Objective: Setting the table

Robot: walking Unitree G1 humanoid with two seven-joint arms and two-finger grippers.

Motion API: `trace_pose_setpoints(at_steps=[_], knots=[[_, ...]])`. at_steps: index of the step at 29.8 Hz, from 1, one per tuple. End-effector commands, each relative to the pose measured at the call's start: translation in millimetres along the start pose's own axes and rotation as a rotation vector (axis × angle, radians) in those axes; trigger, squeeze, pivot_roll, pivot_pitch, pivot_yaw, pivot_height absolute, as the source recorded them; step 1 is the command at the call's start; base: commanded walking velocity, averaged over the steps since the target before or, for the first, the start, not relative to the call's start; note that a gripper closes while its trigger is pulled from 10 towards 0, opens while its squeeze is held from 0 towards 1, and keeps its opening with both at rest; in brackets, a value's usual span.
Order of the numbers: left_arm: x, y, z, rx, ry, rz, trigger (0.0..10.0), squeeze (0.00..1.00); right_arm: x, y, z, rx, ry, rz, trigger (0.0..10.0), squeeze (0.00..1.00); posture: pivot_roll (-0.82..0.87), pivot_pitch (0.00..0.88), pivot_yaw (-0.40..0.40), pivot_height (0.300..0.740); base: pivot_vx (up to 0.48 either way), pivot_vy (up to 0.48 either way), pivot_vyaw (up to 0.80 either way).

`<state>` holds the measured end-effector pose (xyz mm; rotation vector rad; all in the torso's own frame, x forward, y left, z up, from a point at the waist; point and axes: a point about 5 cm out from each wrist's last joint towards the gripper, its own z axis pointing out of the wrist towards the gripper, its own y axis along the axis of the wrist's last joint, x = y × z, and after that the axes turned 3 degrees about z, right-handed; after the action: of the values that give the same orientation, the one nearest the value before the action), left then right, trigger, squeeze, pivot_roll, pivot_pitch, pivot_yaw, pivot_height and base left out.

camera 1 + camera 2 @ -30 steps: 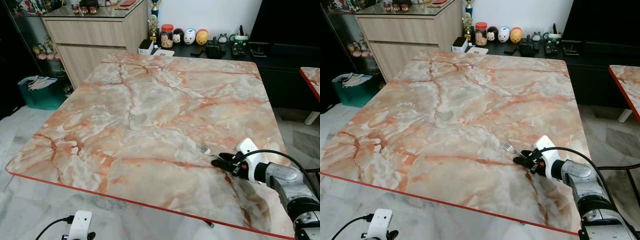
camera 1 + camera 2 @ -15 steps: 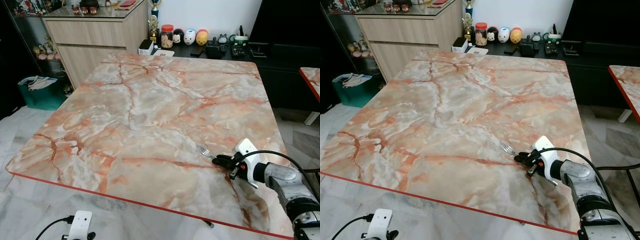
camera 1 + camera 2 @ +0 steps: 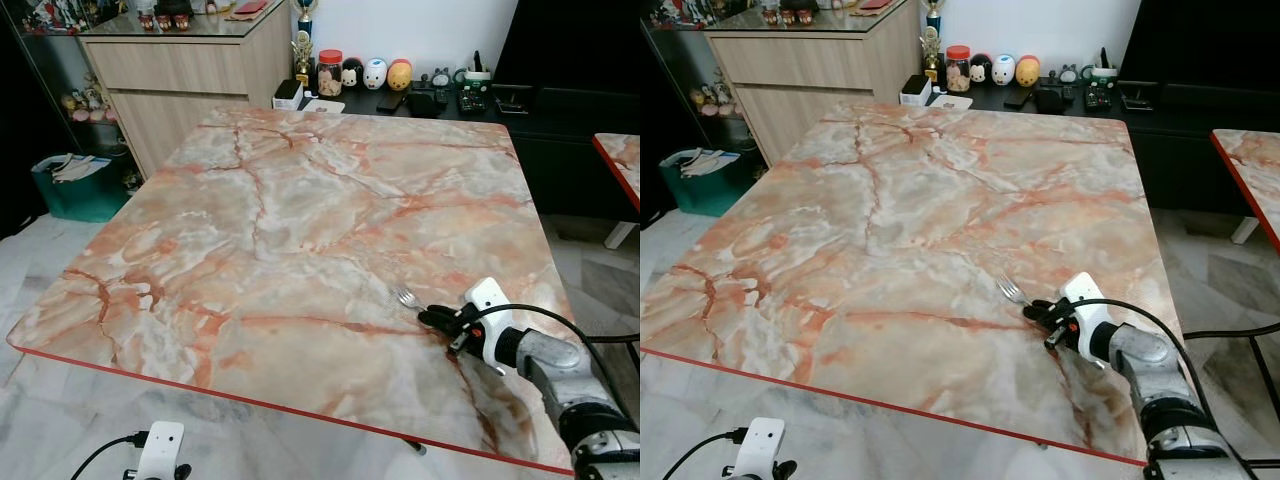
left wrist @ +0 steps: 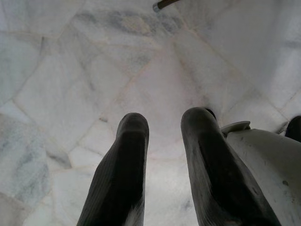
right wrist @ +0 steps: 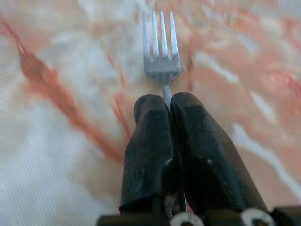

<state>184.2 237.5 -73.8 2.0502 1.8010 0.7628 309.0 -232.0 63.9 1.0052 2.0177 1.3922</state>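
Since a second earlier the right gripper (image 3: 436,318) has been moved slightly away from the table's near edge and the whole scene has shifted a little, which points to a small camera move; the fork (image 3: 406,298) is still carried ahead of the fingertips, its tines a touch farther out from them than before. In the right wrist view the two black fingers (image 5: 150,141) are seen pressed together, pinching the fork's (image 5: 161,52) thin neck between them, with the four-tined head projecting just beyond the tips over the marble table (image 3: 300,200). Whether the tines actually rest on the marble or are held just above it cannot be told, as the surface behind them is blurred. The left gripper (image 4: 162,127) is hung low beside the body over the pale tiled floor (image 4: 70,61), its two fingers held apart with a clear gap and nothing between them. One fork is counted, and one large table with pink-veined marble and a red edge. Beyond the far side of the table, well away from the fingers, a low dark shelf is lined with a red-lidded jar (image 3: 330,72) and three small round figurines (image 3: 375,72), beside a wooden cabinet (image 3: 190,70).
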Motion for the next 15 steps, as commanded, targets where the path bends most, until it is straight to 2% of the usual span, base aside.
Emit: trace_pose_setpoints(at_steps=[1, 5, 7, 8, 9, 10, 12, 13, 15], knots=[[1.6, -4, -0.8, 0.021, -0.003, 0.012, 10.0, 0.00, 2.8, 3, 1.6, -0.040, -0.004, -0.002, 10.0, 0.00, 0.02, 0.000, 0.039, 0.731, 0.000, 0.000, 0.00], [2.3, -5, -0.9, 0.023, -0.001, 0.016, 10.0, 0.00, 16.1, 17, 8.6, -0.178, -0.078, -0.035, 10.0, 0.00, 0.02, 0.000, 0.041, 0.731, 0.000, 0.000, 0.00], [2.3, -5, -0.9, 0.024, -0.002, 0.017, 10.0, 0.00, 16.9, 20, 8.9, -0.202, -0.110, -0.037, 10.0, 0.00, 0.02, 0.000, 0.041, 0.731, 0.000, 0.000, 0.00], [2.4, -5, -1.0, 0.024, -0.002, 0.017, 10.0, 0.00, 16.4, 24, 8.7, -0.234, -0.153, -0.045, 10.0, 0.00, 0.02, 0.000, 0.040, 0.731, 0.000, 0.000, 0.00], [2.8, -6, -1.1, 0.025, -0.001, 0.019, 10.0, 0.00, 16.2, 36, 8.3, -0.321, -0.255, -0.024, 10.0, 0.00, 0.02, 0.000, 0.041, 0.731, 0.000, 0.000, 0.00], [2.8, -6, -1.1, 0.025, -0.001, 0.019, 10.0, 0.00, 16.2, 36, 8.3, -0.321, -0.255, -0.024, 10.0, 0.00, 0.02, 0.000, 0.041, 0.731, 0.000, 0.000, 0.00], [3.1, -5, -1.1, 0.025, -0.001, 0.027, 10.0, 0.00, 18.0, 45, 6.2, -0.365, -0.396, -0.118, 10.0, 0.00, 0.01, 0.000, 0.046, 0.731, 0.000, 0.000, 0.00], [3.1, -6, -1.2, 0.025, -0.001, 0.030, 10.0, 0.00, 15.4, 47, 4.0, -0.400, -0.469, -0.097, 10.0, 0.00, 0.01, 0.000, 0.043, 0.731, 0.000, 0.000, 0.00], [3.1, -6, -1.2, 0.024, -0.001, 0.031, 10.0, 0.00, 14.7, 49, 2.5, -0.418, -0.497, -0.086, 10.0, 0.00, 0.01, 0.000, 0.043, 0.731, 0.000, 0.000, 0.00]])
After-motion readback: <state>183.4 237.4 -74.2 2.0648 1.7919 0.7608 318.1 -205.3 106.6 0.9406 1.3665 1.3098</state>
